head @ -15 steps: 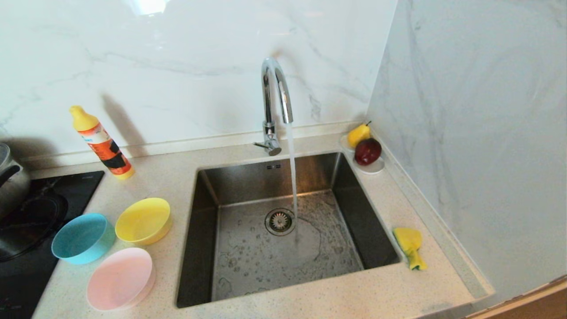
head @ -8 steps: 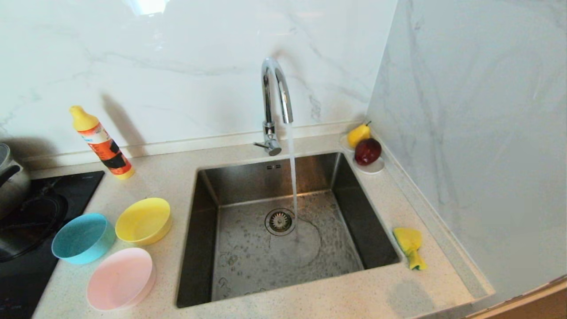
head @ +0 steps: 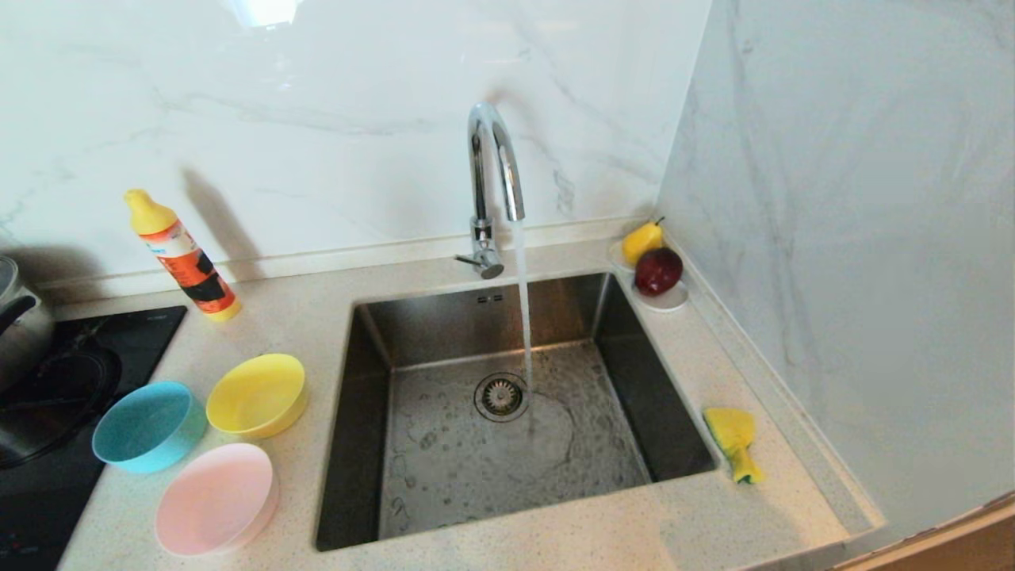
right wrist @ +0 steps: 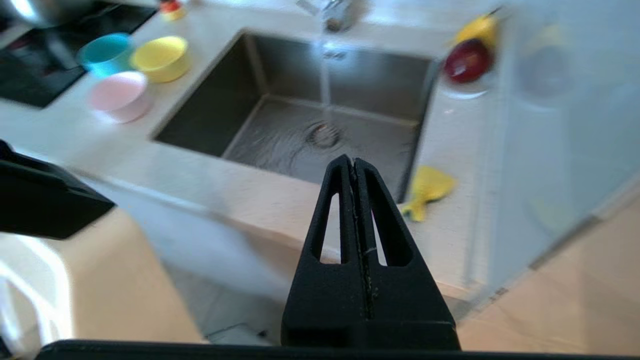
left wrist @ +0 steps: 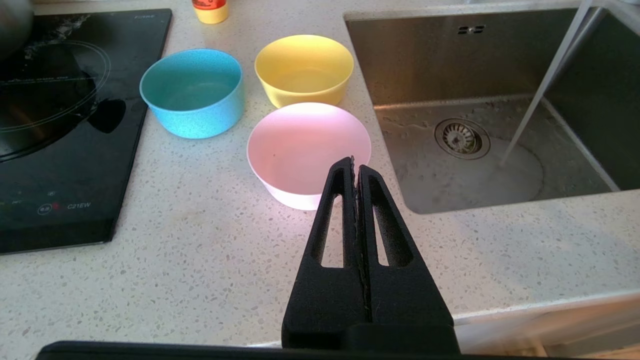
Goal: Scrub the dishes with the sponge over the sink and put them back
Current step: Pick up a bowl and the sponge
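Observation:
Three bowls stand on the counter left of the sink (head: pixel 444 325): yellow (head: pixel 256 394), light blue (head: pixel 148 426) and pale pink (head: pixel 215 498). The yellow sponge (head: pixel 733 440) lies crumpled on the counter right of the sink, close to its rim. Neither gripper shows in the head view. In the left wrist view my left gripper (left wrist: pixel 356 162) is shut and empty, hanging above the counter's front edge, with the pink bowl (left wrist: pixel 308 150) just beyond its tips. My right gripper (right wrist: pixel 353 161) is shut and empty in front of the counter's edge, short of the sponge (right wrist: pixel 430 187).
Water runs from the chrome faucet (head: pixel 492 182) onto the sink floor near the drain (head: pixel 500 395). A detergent bottle (head: pixel 181 254) stands at the back left. A black hob (head: pixel 47 396) with a steel pot (head: pixel 20 317) lies far left. A saucer of fruit (head: pixel 658 274) sits back right, by the marble side wall (head: pixel 833 238).
Bowls and sponge have stayed in place and water keeps running. A faint shadow has slid leftwards along the front right of the counter.

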{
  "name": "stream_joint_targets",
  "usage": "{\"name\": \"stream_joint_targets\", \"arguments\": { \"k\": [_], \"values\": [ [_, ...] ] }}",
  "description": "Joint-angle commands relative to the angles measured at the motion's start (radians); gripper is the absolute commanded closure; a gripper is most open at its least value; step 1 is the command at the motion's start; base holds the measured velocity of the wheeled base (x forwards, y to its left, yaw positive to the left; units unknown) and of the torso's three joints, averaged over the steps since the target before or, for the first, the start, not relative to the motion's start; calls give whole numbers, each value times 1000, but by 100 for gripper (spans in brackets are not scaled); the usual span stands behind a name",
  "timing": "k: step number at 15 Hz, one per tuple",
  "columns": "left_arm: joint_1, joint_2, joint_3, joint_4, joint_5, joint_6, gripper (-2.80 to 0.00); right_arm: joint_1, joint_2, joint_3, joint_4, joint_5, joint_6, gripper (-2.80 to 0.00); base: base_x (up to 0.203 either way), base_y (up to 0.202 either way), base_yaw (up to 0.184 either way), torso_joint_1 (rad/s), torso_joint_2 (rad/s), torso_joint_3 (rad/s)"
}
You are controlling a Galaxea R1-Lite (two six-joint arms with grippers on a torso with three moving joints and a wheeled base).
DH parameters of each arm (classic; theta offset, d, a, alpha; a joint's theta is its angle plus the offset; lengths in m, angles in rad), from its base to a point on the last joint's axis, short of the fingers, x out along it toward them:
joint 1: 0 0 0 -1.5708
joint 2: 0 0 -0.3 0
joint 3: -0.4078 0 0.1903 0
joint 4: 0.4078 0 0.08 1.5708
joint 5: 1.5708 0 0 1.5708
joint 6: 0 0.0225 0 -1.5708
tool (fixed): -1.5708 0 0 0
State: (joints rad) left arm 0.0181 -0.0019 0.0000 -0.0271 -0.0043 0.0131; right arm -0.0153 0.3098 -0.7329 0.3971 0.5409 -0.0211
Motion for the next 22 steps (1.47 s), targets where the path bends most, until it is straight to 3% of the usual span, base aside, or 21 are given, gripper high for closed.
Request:
{"name": "stream_joint_targets", "arguments": {
  "k": [1, 6, 10, 14, 17, 20, 22],
  "values": [
    [0, 3, 13, 0, 0, 0, 0, -5, 152, -26, -3, 26, -5, 0, 0, 0, 0, 0, 0, 0],
    [0, 3, 13, 0, 0, 0, 0, -5, 457, -78, -39, 19, -24, 0, 0, 0, 0, 0, 0, 0],
    [0, 3, 12, 0, 0, 1, 0, 24, 657, -139, -84, -58, -28, 0, 0, 0, 0, 0, 0, 0],
    [0, 3, 12, 0, 0, -1, 0, 124, 795, -165, -110, -211, -28, 0, 0, 0, 0, 0, 0, 0],
    [0, 3, 13, 0, 0, 1, 0, 208, 848, -167, -135, -274, -22, 0, 0, 0, 0, 0, 0, 0],
    [0, 3, 13, 0, 0, 0, 0, 327, 909, -166, -164, -441, -10, 0, 0, 0, 0, 0, 0, 0],
    [0, 3, 14, 0, 0, 0, 0, 352, 964, -165, -199, -522, 5, 0, 0, 0, 0, 0, 0, 0]
  ]
}}
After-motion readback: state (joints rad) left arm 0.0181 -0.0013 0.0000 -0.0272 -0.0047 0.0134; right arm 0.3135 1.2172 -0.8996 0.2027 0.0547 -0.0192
